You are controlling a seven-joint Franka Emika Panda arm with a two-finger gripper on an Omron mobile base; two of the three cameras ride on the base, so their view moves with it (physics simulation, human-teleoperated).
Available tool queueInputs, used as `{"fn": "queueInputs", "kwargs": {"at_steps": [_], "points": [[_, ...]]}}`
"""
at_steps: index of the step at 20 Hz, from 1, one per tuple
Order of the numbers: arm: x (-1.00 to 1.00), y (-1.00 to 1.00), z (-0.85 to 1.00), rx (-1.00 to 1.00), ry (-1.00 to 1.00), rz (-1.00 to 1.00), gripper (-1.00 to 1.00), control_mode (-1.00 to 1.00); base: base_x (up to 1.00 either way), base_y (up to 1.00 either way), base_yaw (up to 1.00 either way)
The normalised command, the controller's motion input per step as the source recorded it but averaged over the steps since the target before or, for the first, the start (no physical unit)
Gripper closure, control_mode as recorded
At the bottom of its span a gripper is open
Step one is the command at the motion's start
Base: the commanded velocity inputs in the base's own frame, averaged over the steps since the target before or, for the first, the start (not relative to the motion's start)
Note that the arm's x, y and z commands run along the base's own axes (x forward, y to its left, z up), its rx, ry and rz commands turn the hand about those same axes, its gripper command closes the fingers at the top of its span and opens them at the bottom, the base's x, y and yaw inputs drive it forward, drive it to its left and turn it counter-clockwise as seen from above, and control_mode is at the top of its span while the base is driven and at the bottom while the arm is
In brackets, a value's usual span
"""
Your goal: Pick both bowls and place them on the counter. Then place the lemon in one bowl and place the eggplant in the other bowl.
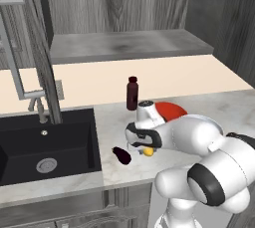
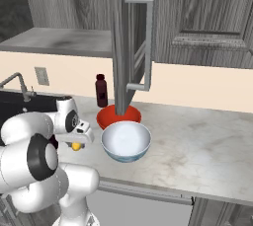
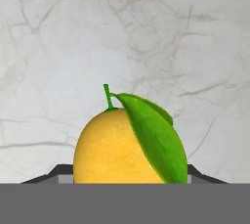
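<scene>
Lemon (image 3: 119,147) with its green leaf sits between the finger tips (image 3: 53,174) of the gripper (image 1: 144,151) on the marbled counter (image 2: 197,146), its lower part cut off, so whether the jaws, one at each flank, already press it I cannot tell. Just left of the hand lies the eggplant (image 1: 121,155), apart from it. To the hand's right stand the floral bowl (image 2: 126,141) and, beyond it, the red bowl (image 2: 118,116), half hidden by the arm, with a dark bottle (image 1: 132,93) behind.
</scene>
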Motion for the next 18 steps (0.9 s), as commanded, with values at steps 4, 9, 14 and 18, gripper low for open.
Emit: {"fn": "queueInputs", "kwargs": {"at_steps": [4, 9, 14, 18], "points": [[-0.13, 0.00, 0.46, 0.00, 0.00, 0.00, 1.00, -1.00, 0.00, 0.00, 0.00], [-0.15, 0.00, 0.62, 0.00, 0.00, 0.00, 1.00, -1.00, 0.00, 0.00, 0.00], [-0.14, -0.03, 0.65, 0.00, 0.00, 0.00, 1.00, -1.00, 0.00, 0.00, 0.00], [-0.12, -0.13, 0.62, 0.00, 0.00, 0.00, 1.00, -1.00, 0.00, 0.00, 0.00]]}}
